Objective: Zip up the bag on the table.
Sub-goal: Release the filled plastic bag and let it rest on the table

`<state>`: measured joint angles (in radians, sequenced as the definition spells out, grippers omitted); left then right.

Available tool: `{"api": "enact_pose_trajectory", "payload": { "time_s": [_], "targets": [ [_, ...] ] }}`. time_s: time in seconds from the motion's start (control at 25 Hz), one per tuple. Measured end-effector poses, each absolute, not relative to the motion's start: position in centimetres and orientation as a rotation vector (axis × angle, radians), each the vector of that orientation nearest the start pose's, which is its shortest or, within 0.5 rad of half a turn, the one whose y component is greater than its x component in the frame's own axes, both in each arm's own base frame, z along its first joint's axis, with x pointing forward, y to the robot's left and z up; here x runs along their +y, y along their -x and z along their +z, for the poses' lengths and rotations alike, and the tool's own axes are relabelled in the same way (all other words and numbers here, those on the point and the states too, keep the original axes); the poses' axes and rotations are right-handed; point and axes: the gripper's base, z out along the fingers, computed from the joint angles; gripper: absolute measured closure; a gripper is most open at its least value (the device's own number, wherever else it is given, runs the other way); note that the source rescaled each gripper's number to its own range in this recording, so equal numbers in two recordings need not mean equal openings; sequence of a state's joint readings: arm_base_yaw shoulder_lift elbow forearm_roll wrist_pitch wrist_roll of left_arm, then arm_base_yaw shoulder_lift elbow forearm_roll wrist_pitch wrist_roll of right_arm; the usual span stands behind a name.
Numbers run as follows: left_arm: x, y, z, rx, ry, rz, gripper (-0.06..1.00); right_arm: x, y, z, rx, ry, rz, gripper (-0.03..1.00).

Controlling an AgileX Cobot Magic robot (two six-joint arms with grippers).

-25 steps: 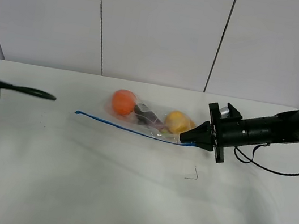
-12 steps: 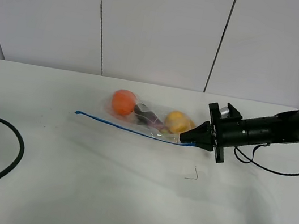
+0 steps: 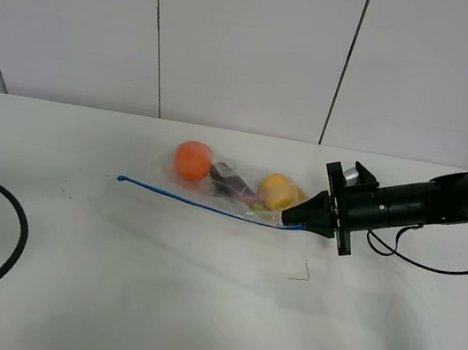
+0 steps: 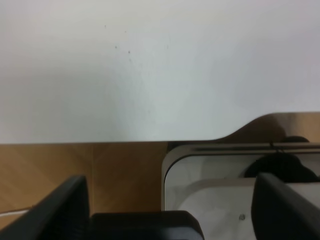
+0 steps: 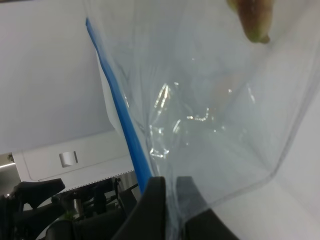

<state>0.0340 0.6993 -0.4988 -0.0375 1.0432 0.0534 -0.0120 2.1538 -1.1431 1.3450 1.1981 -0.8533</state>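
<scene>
Since a second ago the left gripper has gone from the high view, leaving only a black cable. Its jaws stand spread with nothing between them, above the table edge. Meanwhile the right gripper has not shifted. Its jaws are pressed together, pinching the bag at the end of the blue zipper strip, which runs straight out from the tips. The film looks thin, floppy and probably slippery, weighed down by fruit. The strip seems the firmest hold. Whether the seal is closed is hard to make out.
</scene>
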Motion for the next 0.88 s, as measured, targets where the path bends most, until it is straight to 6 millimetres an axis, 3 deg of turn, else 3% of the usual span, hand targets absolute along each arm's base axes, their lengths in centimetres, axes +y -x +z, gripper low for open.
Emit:
{"api": "enact_pose_trajectory", "payload": {
  "time_s": [0.32, 0.88],
  "targets": [
    [0.0, -7.9, 25.7, 2.587, -0.013, -0.017, -0.02, 7.8, -36.2, 11.3, 2.616, -0.112, 1.681, 0.97],
    [-0.4, -2.7, 27.6, 2.234, -0.122, -0.046, -0.02, 7.8, -36.2, 11.3, 2.616, -0.112, 1.681, 0.97]
  ]
}}
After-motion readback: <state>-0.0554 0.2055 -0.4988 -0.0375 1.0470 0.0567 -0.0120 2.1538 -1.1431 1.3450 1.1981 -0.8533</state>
